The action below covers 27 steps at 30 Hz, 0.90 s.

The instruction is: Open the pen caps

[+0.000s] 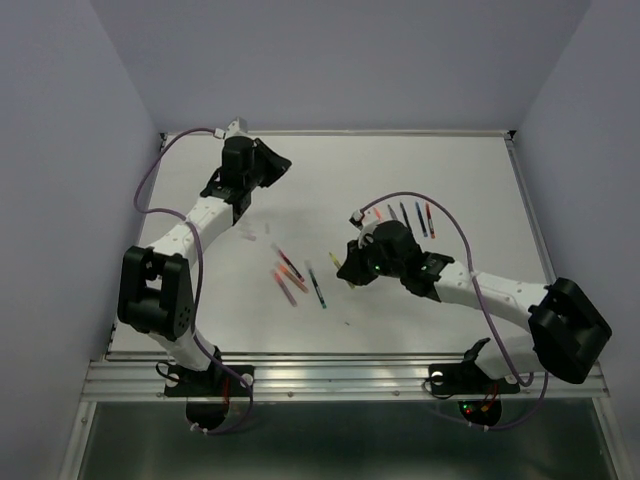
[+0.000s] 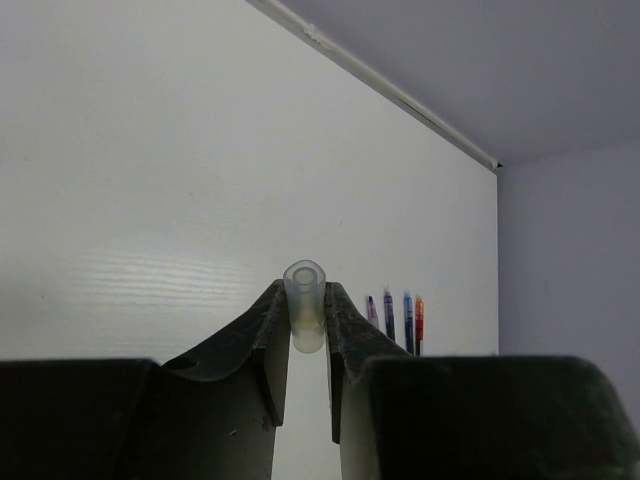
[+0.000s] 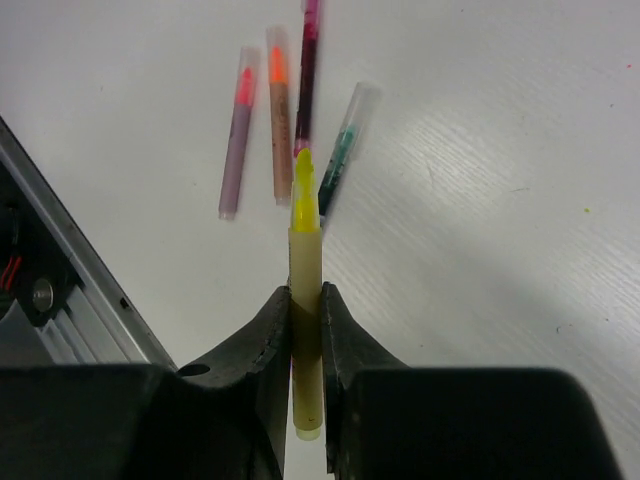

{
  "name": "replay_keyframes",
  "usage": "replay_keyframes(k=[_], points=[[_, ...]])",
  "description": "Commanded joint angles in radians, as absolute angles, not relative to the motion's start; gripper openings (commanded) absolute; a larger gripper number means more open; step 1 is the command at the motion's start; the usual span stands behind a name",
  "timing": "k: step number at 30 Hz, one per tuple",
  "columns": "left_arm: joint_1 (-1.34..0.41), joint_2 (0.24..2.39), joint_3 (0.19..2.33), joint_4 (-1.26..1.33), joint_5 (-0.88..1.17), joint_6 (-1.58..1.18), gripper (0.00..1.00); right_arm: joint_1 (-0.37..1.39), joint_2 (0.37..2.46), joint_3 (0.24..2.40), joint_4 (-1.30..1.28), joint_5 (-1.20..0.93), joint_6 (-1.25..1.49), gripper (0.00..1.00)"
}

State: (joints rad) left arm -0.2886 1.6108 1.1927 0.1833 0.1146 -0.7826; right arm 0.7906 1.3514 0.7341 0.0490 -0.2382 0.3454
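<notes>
**Sam:** What do the wrist cameras show you that the top one can't?

**Me:** On the left wrist one, my left pincer (image 2: 304, 300) is squeezed on one clear pen cap (image 2: 305, 278). I can see into its open end. Far behind it, a row of four pens (image 2: 395, 320) lies on the bench (image 2: 150, 150).

**Sam:** And the right wrist?

**Me:** My right pincer (image 3: 305, 300) is clamped on one yellow pen (image 3: 303, 200). Its yellow tip is bare. Just past the tip lie four more: a pink pen (image 3: 238, 140), an orange pen (image 3: 279, 110), a dark red pen (image 3: 307, 70) and a green pen (image 3: 345, 150).

**Sam:** And from the top?

**Me:** Only there I see both arms. The left arm (image 1: 190, 235) reaches to the back left. The right arm (image 1: 480, 290) reaches to the middle. The pens look tiny, but I can count them.
</notes>
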Motion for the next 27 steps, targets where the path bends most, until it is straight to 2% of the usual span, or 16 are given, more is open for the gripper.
replay_keyframes(k=[1,6,11,22,26,27], points=[[-0.299,1.559,1.165,0.206,0.097,-0.749,0.0,0.749,1.348,0.791,0.048,-0.125,0.342,0.01],[-0.299,1.506,1.059,0.134,0.058,-0.713,0.0,0.623,1.501,0.882,0.003,-0.017,0.282,0.01],[-0.299,1.445,0.944,0.094,0.025,-0.698,0.0,0.565,1.643,0.992,-0.031,0.079,0.137,0.06],[-0.298,1.473,0.948,-0.038,-0.123,-0.666,0.0,0.485,1.828,1.117,-0.101,0.187,0.061,0.18],[-0.296,1.5,0.974,-0.089,-0.169,-0.664,0.0,0.485,1.829,1.115,-0.112,0.196,0.067,0.4],[-0.296,1.505,0.979,-0.089,-0.175,-0.666,0.0,0.485,1.825,1.115,-0.113,0.195,0.069,0.41]])
